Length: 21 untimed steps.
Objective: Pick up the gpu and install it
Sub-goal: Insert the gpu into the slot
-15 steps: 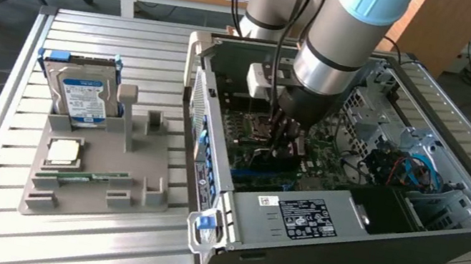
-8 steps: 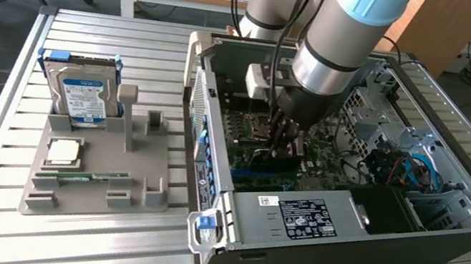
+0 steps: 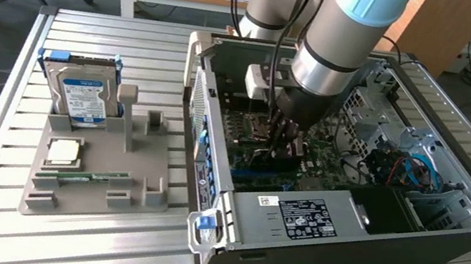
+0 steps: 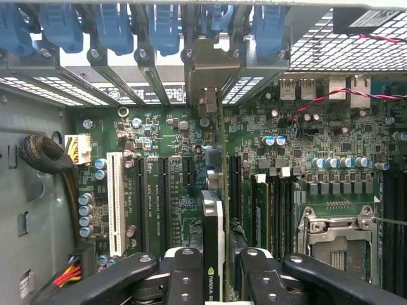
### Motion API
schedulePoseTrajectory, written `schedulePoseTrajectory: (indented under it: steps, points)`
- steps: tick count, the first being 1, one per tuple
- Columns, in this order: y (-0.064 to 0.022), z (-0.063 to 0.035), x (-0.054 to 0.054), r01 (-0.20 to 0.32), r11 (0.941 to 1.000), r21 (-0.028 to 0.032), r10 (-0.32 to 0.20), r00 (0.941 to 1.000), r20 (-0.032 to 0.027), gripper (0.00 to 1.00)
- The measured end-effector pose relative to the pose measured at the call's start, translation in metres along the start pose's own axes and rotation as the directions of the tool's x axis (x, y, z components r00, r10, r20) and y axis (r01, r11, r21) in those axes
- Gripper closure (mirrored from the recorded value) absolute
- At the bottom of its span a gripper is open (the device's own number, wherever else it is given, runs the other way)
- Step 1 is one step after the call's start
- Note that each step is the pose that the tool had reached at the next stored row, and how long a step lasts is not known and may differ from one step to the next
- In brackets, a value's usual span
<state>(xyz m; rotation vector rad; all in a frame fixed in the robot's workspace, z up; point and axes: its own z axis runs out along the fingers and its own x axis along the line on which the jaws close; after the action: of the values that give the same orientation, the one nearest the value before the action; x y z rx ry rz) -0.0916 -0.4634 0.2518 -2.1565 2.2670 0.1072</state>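
We see the tool (image 4: 213,276) down inside the computer case (image 3: 410,243), its fingers (image 4: 184,273) clamped on either side of the gpu (image 4: 213,222). The card stands on edge over the motherboard (image 4: 159,127) among the expansion slots, though we cannot tell whether it is seated. The case sits on the counter (image 3: 115,45) toward the edge at the exterior view's right, and beside it a grey holder (image 3: 77,206) carries a hard drive (image 3: 82,94) and a RAM stick (image 3: 82,176).
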Motion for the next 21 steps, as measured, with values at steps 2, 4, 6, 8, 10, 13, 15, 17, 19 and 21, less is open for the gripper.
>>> schedulePoseTrajectory:
  steps: [2,4,6,8,10,13,15,17,19,21]
  points:
    - [-0.0001,0.0008,0.0000,0.000,1.0000,0.0000,0.000,1.0000,0.0000,0.73]
    - [-0.0001,0.0011,0.0001,0.000,1.0000,-0.0002,0.000,1.0000,-0.0002,0.73]
    - [-0.0001,0.0012,0.0001,0.000,1.0000,-0.0001,0.000,1.0000,-0.0002,0.73]
    - [-0.0001,0.0013,0.0001,0.000,1.0000,0.0000,0.000,1.0000,0.0000,0.73]
    - [0.0000,0.0013,0.0001,0.000,1.0000,0.0000,0.000,1.0000,0.0003,0.73]
    - [0.0005,0.0014,0.0002,0.000,1.0000,0.0004,0.000,1.0000,0.0030,0.73]
    - [0.0010,0.0014,0.0004,0.000,1.0000,0.0012,0.000,1.0000,0.0044,0.73]
    - [0.0012,0.0015,0.0004,0.001,1.0000,0.0016,-0.001,1.0000,0.0052,0.73]
    - [0.0015,0.0015,0.0004,0.000,1.0000,0.0019,0.000,1.0000,0.0055,0.73]
    - [0.0017,0.0016,0.0010,0.000,1.0000,0.0022,0.000,1.0000,0.0056,0.73]
